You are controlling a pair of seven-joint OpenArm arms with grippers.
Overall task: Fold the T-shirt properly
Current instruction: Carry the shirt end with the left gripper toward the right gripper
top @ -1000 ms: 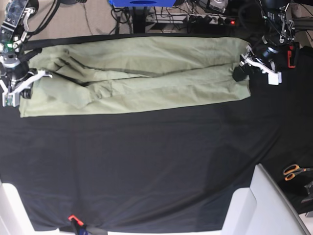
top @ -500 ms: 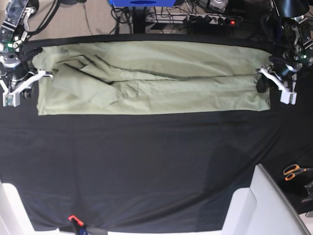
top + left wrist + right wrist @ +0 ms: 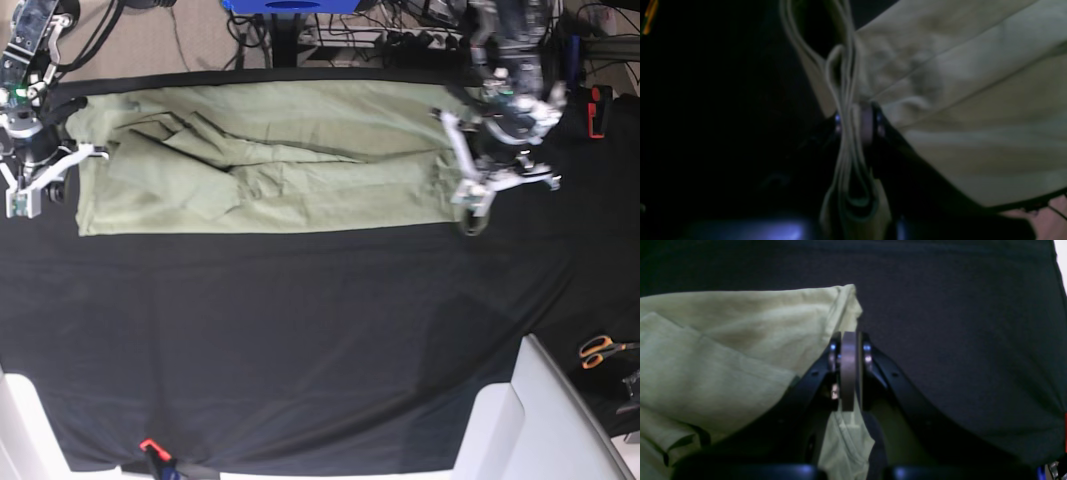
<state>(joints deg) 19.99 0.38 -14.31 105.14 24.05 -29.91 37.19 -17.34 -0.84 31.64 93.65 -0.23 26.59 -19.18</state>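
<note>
The pale green T-shirt [image 3: 300, 160] lies as a long folded band across the far part of the black table cloth [image 3: 300, 330]. My left gripper [image 3: 466, 195] is at the band's right end, shut on several bunched layers of T-shirt [image 3: 973, 100]; the left wrist view shows the fabric pinched in the left gripper [image 3: 857, 123]. My right gripper [image 3: 82, 160] is empty, just beside the band's left end. In the right wrist view the right gripper [image 3: 848, 356] is shut on nothing, above an edge of the T-shirt [image 3: 723, 356].
Orange-handled scissors [image 3: 600, 350] lie at the right edge. A white sloping panel [image 3: 530, 420] stands at the front right. A small orange clip [image 3: 148, 445] sits at the front edge. Cables and a power strip [image 3: 430, 40] run behind the table.
The left arm first pulled the shirt's right end outward, sliding the whole band along, then swung back toward the middle with that end. The right arm stayed in place.
</note>
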